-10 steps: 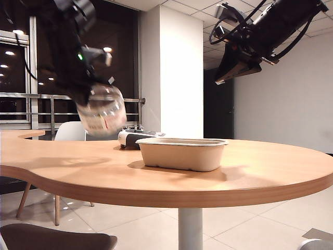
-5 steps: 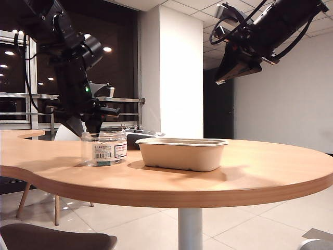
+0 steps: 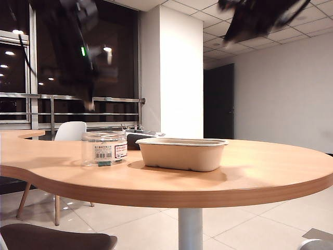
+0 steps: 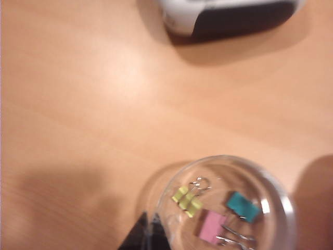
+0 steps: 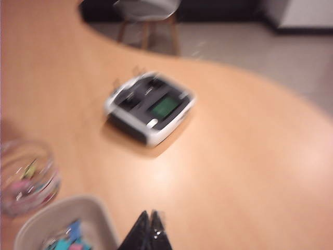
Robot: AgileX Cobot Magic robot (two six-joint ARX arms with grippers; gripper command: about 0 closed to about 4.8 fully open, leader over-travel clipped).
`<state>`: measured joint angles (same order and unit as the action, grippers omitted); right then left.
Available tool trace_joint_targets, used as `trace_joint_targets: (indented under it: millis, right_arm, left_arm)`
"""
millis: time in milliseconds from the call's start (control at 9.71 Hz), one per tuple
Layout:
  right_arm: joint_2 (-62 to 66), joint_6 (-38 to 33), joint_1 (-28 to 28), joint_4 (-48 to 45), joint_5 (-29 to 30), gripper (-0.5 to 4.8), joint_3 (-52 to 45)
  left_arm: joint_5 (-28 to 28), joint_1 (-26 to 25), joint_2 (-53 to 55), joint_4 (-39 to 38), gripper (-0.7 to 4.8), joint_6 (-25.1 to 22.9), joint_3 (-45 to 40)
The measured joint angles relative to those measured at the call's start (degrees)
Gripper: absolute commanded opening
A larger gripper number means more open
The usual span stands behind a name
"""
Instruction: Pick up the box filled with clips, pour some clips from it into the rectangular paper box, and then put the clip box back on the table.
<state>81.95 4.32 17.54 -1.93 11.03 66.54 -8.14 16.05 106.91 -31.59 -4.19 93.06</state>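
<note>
Clear plastic and upright, the box filled with clips [image 3: 104, 148] stands on the tabletop [image 3: 250, 174] in your exterior view, just left of the rectangular paper box [image 3: 181, 153] and apart from it. Behind both sits a dark grey-white device [image 3: 136, 136]. Your left tool [image 3: 89, 101] is a dark blur high above the jar, touching nothing. Your right tool [image 3: 229, 37] is a blurred dark shape near the ceiling, well above the tray.

In your left wrist view you look down into the open jar [image 4: 223, 205], which holds 3 clips [image 4: 210, 211]: 1 yellow, 1 pink, 1 teal. The left tool [image 4: 148, 237] shows only as a dark tip at the frame edge, its fingertips pressed together and empty. The grey-white device [image 4: 229, 15] lies on the wood beyond.

In your right wrist view, blurred, the right tool [image 5: 148, 232] is closed on nothing, fingertips meeting in a point. Below it you see the tray's corner [image 5: 93, 213] with teal and pink clips [image 5: 70, 237] inside, the jar [image 5: 26, 177] beside the tray, and the device [image 5: 150, 107] farther off on the tabletop [image 5: 250, 172].
</note>
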Motion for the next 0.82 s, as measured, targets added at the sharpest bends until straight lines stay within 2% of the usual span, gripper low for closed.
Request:
trace_joint_targets:
  millis: [206,309,412,515,618,824]
  right_arm:
    - [-4.52,0.20,-1.20,0.07,-0.37,-0.01,0.00]
    - [-19.19,0.22,-3.41,3.02,2.56,-0.01,-8.13]
    - [-22.67,0.22,-3.52,2.64,2.54,-0.01,-12.52]
    - [-28.68,0.24,-3.58,0.48,2.43,-0.01,-20.79]
    - [-31.69,0.24,-3.58,0.31,2.16,-0.01,-23.96]
    - [-40.09,0.24,-3.56,-1.27,-2.05,-0.01,-32.81]
  left_arm:
    - [3.72,0.00,-4.76,-0.66,-0.06,3.15,0.00]
    - [4.46,3.43,-26.47,3.89,-0.06,6.21,-10.86]
    - [3.80,4.70,-31.54,7.43,-0.06,6.19,-16.63]
    - [1.81,7.08,-41.64,11.72,-0.06,5.27,-27.82]
    - [1.49,8.20,-45.81,13.77,-0.06,4.28,-32.13]
    - [1.62,10.62,-57.70,19.58,-0.06,1.73,-44.76]
